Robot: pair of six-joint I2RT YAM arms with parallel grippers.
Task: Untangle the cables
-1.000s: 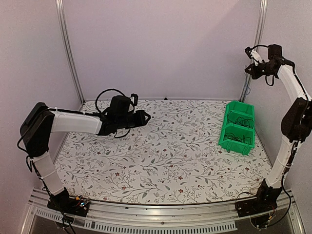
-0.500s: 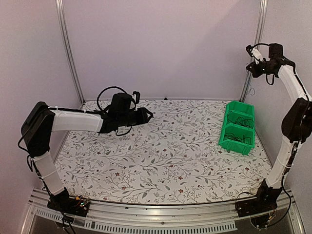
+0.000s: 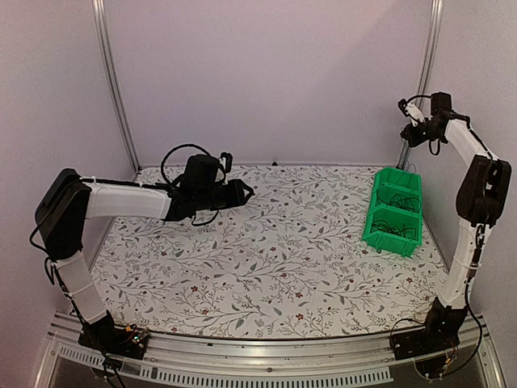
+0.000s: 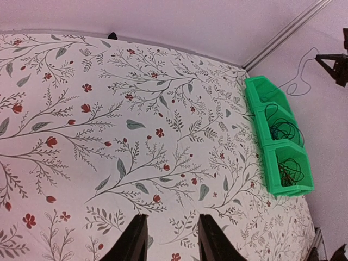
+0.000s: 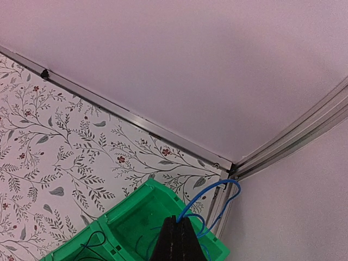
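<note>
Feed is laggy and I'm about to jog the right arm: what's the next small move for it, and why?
Probably ease the right hand straight down a little. It is shut on the blue cable, which loops out from its fingertips above the far compartment of the green bin. Lowering should let the slack settle inside before you open.
</note>
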